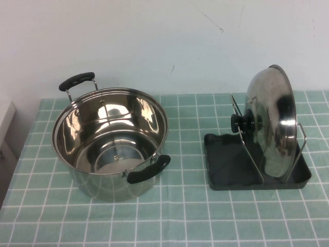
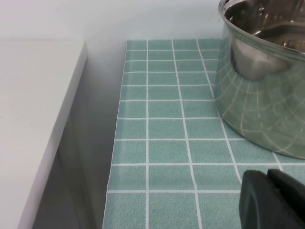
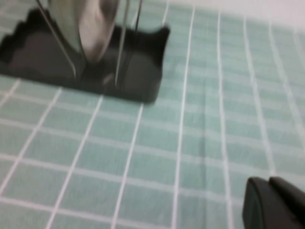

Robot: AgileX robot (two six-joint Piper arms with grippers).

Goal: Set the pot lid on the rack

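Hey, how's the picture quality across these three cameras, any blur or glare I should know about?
High view: sharp, with bright reflections on the pot lid standing in the rack and inside the pot. Left wrist view: sharp, tablecloth grid mirrored on the pot wall, left gripper at the edge. Right wrist view: blurred throughout, right gripper at the edge.

High view looks down over whole table (image 1: 180, 216). Left wrist view low, close beside pot (image 2: 267, 81). Right wrist view low, near rack (image 3: 95, 67). Both shared with high view.
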